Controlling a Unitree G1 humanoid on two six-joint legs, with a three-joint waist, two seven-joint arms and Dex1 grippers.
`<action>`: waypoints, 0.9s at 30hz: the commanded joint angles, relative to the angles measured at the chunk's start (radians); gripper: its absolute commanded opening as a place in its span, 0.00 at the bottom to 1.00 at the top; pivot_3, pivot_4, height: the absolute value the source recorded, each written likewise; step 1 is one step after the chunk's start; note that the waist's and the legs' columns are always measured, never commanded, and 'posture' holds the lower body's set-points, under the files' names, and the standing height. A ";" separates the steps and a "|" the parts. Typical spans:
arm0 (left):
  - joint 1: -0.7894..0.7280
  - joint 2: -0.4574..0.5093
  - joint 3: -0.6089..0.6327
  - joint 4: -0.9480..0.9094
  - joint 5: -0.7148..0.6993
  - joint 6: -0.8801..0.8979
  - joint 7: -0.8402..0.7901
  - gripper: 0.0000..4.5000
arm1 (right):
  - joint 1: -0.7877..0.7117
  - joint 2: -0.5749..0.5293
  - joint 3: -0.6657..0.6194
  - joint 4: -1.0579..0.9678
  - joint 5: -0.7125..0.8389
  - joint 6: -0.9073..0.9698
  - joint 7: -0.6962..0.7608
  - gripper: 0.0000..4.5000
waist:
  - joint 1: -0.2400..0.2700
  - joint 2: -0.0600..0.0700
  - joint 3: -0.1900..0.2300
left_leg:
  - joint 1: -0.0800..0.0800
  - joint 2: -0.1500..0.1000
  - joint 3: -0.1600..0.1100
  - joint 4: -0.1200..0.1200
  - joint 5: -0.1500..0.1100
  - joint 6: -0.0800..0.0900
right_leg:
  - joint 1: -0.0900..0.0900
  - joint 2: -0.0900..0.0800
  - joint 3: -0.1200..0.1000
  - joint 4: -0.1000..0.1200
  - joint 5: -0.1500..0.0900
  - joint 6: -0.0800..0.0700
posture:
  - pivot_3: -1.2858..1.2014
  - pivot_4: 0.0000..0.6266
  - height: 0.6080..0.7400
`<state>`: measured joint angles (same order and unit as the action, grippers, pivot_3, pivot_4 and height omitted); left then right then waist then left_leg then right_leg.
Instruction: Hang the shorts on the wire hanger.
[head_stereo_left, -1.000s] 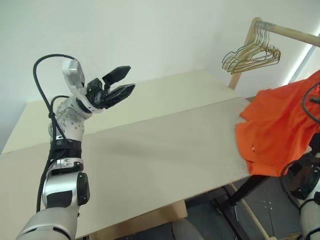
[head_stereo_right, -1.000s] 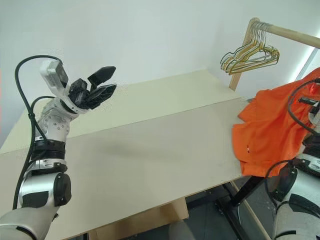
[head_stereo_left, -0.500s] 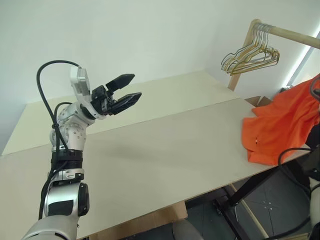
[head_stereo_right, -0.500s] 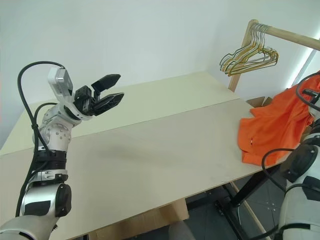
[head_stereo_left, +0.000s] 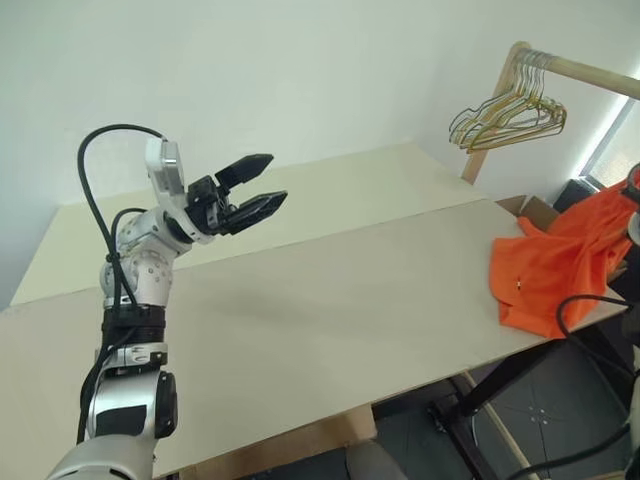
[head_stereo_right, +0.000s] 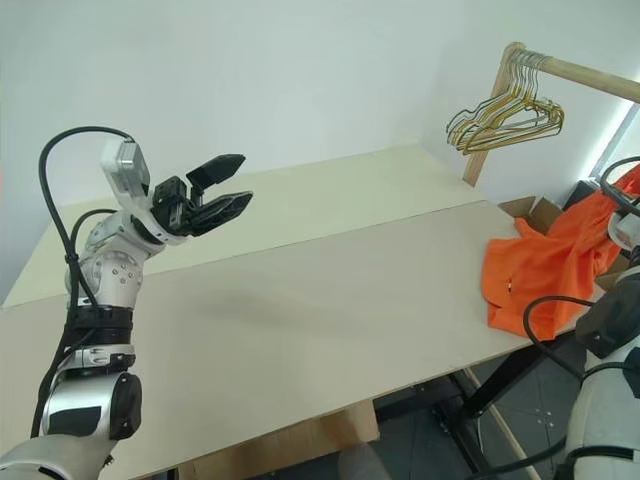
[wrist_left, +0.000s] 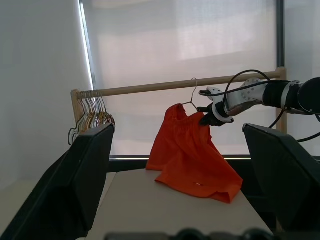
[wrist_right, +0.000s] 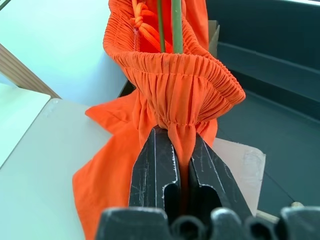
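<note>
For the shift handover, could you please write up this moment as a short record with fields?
shorts: orange shorts, waistband lifted, lower part lying on the table edge
right gripper: right gripper shut on the waistband
left gripper: left gripper open, raised above the table, holding nothing
wire hanger: wire hanger hook showing above the shorts
rack: wooden rail with a bunch of hangers
</note>
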<state>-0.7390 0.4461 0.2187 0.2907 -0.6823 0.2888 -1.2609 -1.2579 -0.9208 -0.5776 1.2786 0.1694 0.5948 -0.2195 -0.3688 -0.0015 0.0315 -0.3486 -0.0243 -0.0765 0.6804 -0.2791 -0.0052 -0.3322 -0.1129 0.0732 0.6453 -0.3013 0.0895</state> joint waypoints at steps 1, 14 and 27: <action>-0.012 0.014 0.008 -0.023 -0.004 0.001 0.005 0.99 | -0.027 -0.029 -0.010 -0.005 0.029 -0.050 -0.006 0.00 | 0.005 0.000 0.000 | 0.000 0.000 0.000 0.000 0.000 0.000 | 0.000 0.000 0.000 0.000 0.000 0.000 | 0.41 0.00 1.00; -0.022 0.013 0.005 -0.010 0.001 -0.006 0.002 1.00 | 0.013 -0.033 0.025 0.017 0.027 -0.099 -0.029 0.34 | 0.007 0.000 0.000 | -0.002 0.000 0.000 -0.001 0.000 0.001 | 0.000 0.000 -0.002 -0.004 0.000 0.000 | 0.41 0.00 1.00; -0.012 0.017 0.014 -0.018 -0.005 -0.007 0.003 1.00 | 0.004 -0.030 0.224 -0.041 -0.141 -0.230 -0.154 0.98 | 0.018 0.000 0.000 | -0.002 0.000 0.000 -0.001 0.000 0.001 | -0.001 0.000 -0.001 -0.004 0.000 0.000 | 0.41 0.00 1.00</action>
<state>-0.7391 0.4468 0.2187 0.2910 -0.6821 0.2884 -1.2593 -1.2342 -0.9379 -0.3879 1.2931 0.0610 0.4119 -0.3480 -0.3510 -0.0011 0.0317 -0.3506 -0.0243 -0.0774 0.6791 -0.2795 -0.0045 -0.3337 -0.1131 0.0719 0.6414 -0.3012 0.0895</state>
